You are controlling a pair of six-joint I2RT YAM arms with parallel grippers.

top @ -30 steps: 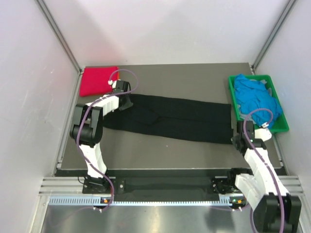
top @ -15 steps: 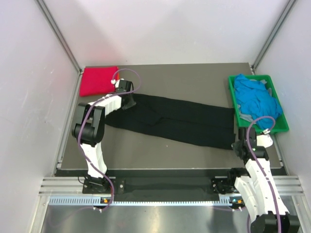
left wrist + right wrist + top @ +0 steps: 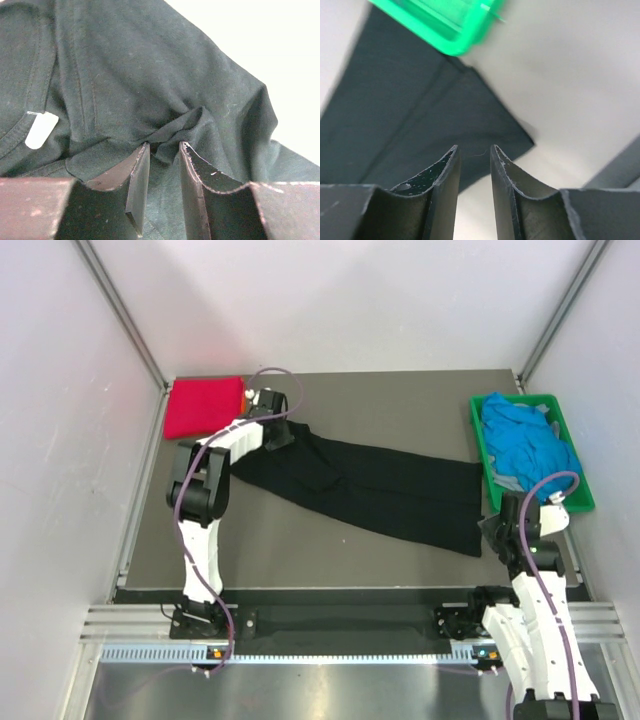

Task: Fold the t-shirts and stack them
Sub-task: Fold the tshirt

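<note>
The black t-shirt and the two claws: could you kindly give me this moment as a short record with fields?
Black t-shirt: lying as a long diagonal band on the table
Left claw: part open around a bunched fold of that shirt, near its neck label
Right claw: by the shirt's near right corner, narrow gap, holding nothing
Red t-shirt: folded, far left corner
Blue t-shirts: heaped in the green crate, far right

The black t-shirt (image 3: 150, 75) runs past our left wrist view's edges, its neck label (image 3: 41, 129) unreadable. We see the green crate (image 3: 447, 22) blurred and cropped.
</note>
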